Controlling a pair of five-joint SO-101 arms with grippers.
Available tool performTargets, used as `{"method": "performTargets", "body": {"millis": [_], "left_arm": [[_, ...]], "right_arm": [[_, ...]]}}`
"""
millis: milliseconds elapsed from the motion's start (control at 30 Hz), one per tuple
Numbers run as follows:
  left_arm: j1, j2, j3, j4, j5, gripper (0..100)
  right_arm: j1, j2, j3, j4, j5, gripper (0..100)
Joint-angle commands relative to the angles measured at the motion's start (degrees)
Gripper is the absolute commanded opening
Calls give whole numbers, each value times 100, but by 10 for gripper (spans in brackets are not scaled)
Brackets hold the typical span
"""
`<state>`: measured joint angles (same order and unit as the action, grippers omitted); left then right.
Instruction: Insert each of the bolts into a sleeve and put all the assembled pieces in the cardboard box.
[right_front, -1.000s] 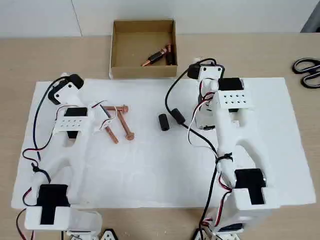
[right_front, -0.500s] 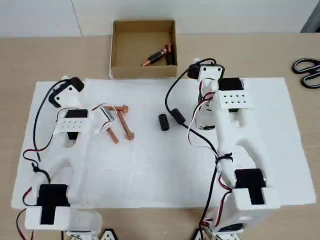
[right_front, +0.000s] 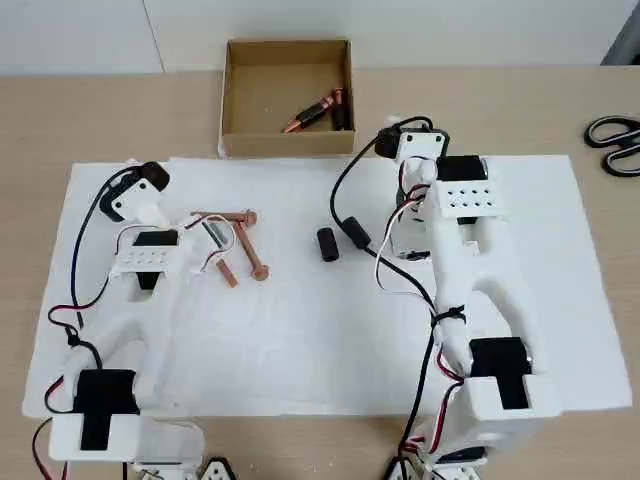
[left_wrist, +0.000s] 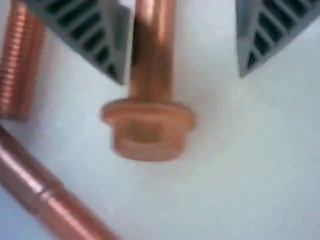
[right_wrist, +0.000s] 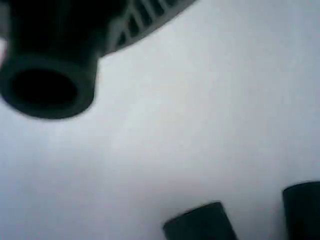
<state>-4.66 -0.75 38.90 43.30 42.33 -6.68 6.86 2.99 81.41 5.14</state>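
The left pincer (left_wrist: 181, 75) is released and sits low over the white sheet (right_front: 300, 330), its two grey fingers (left_wrist: 90, 35) straddling the shank of one copper bolt (left_wrist: 150, 100). One finger touches the shank and the other stands apart from it. The bolt's flanged head lies just past the fingertips, flat on the sheet. Two more bolts lie just beside this pincer. One is a threaded shank (left_wrist: 17, 65) next to the touching finger, and the other is a long shank (left_wrist: 45, 195) lying slantwise beyond the head. From above, the three bolts (right_front: 240, 245) form a loose cluster at the tip of the left pincer (right_front: 212, 234).

The right pincer (right_wrist: 65, 40) is grasping a black sleeve (right_wrist: 47, 85), held clear of the sheet with its open bore showing. Two loose sleeves (right_wrist: 200, 222) lie on the sheet near this pincer, close to one another but not touching. In the high view they sit between the two arms (right_front: 327, 244), nearer the right one.

The cardboard box (right_front: 285, 145) stands on the counter (right_front: 100, 110) past the far edge of the sheet, well apart from the left pincer and nearer the right. Inside it, against the wall closest to the right arm, lie assembled pieces (right_front: 322, 108), copper bolts in black sleeves. A pair of scissors (right_front: 615, 135) rests on the counter well off to the right arm's outer side.
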Motion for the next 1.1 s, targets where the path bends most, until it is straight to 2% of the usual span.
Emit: {"method": "performTargets", "body": {"millis": [0,333,500,667,833,1067], "left_arm": [[26,-9,4,-132,18,45],[44,-88,-119,18,18,5],[44,-264,-1209,1345,-360,5],[26,-844,-2229,2400,-756,5],[35,-1776,-2545,2725,-1134,5],[44,-3305,-2536,3112,-1143,6]], "right_arm": [[-4,-295,-26,-22,44,4],[4,-312,-35,-13,53,4],[4,-330,-176,22,62,4],[4,-804,-888,716,62,4],[-22,-1692,-1204,919,62,4],[-40,-3354,-1204,1481,62,4]]}}
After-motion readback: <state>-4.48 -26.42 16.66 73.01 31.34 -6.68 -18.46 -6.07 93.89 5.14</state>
